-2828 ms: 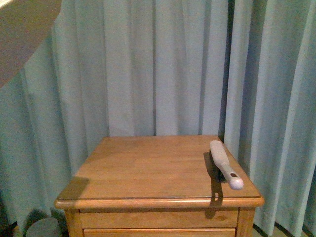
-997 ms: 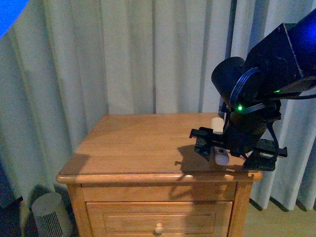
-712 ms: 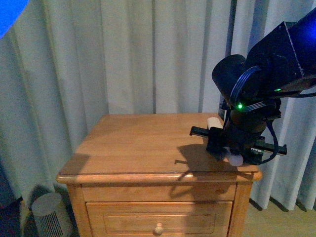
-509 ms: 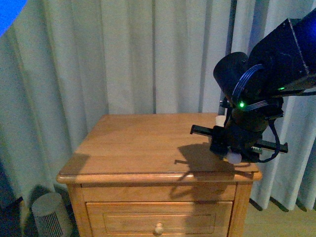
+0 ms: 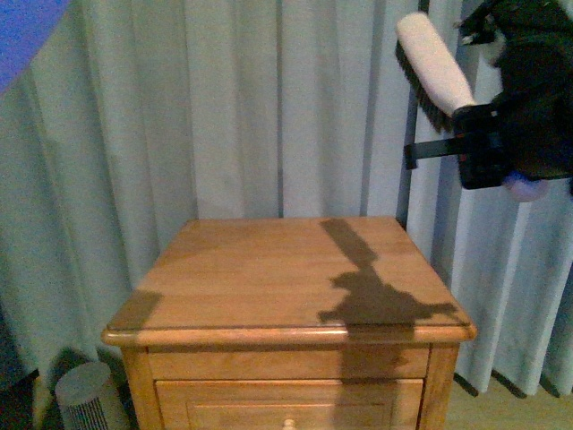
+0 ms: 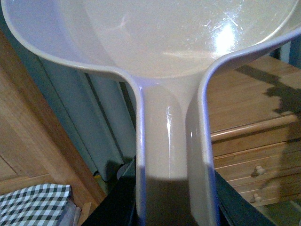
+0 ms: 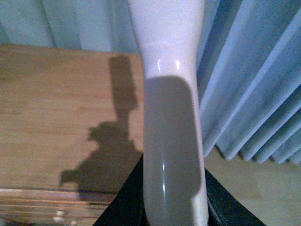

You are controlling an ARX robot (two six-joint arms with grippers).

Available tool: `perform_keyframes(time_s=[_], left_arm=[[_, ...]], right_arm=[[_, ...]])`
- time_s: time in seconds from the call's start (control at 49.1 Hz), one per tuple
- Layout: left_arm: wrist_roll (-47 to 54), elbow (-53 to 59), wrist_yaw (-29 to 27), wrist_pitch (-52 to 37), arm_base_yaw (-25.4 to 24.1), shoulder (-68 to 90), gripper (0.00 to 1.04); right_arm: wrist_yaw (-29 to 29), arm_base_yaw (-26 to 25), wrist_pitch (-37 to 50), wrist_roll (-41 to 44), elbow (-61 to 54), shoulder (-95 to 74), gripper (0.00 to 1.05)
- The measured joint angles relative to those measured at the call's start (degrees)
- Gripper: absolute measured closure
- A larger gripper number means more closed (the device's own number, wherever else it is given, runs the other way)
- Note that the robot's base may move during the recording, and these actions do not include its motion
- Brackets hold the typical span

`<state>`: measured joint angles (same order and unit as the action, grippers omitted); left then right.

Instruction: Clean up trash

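Matte black boxy right arm [image 5: 537, 81], black right pincer [image 5: 491, 150], thin crossbar [image 5: 430, 149]

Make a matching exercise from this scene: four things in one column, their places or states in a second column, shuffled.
Things:
1. brush
2. dustpan
3. nightstand
4. grey canister

Places or states:
A. on the floor, left of the nightstand
B. held by the left hand
C. bears a shadow on its top
D. held up high by the right hand

Pairs: 1-D, 2-B, 3-C, 4-A
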<state>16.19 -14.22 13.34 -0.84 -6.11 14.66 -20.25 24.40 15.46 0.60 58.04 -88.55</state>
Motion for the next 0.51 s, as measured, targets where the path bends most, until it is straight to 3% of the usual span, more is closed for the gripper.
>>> perform_keyframes(time_s=[0.285,0.509], left_arm=[[0.00,0.00,0.00,0.00,0.00,0.00,0.80],[0.00,0.00,-0.02,0.00,0.00,-0.02,0.80]], right_arm=[[-5.90,0.90,8.87,9.64,-22.93,26.10,0.86],[-11.89,1.27,7.04,10.95,-34.01,44.48,0.86]])
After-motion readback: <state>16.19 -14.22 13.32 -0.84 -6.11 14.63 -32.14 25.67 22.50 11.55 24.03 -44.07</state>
